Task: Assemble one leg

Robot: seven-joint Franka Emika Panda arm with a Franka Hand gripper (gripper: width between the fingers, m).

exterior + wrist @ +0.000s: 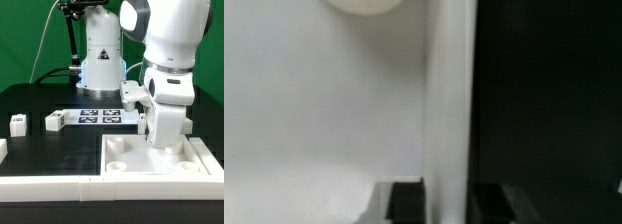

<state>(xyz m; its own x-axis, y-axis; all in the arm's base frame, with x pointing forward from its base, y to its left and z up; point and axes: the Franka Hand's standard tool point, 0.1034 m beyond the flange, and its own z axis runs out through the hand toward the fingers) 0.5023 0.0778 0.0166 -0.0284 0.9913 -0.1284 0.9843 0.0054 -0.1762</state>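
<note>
Two legs, small white blocks with tags, stand on the black table at the exterior view's left: one (17, 122) and one (53, 121). My gripper (147, 138) is down at the far rim of the wide white tray-like part (160, 158) at the exterior view's right. In the wrist view my gripper (448, 203) straddles that raised rim (448, 100), with one dark finger (404, 203) on the tray's inner side and the other on the outer side. Both fingers seem to touch the rim. No leg shows in the wrist view.
The marker board (98, 116) lies at mid-table before the arm's base. A low white wall (60, 186) runs along the front and turns up beside the tray (212, 160). Another white piece (2, 150) shows at the left edge. A round socket (363, 5) sits in the tray floor.
</note>
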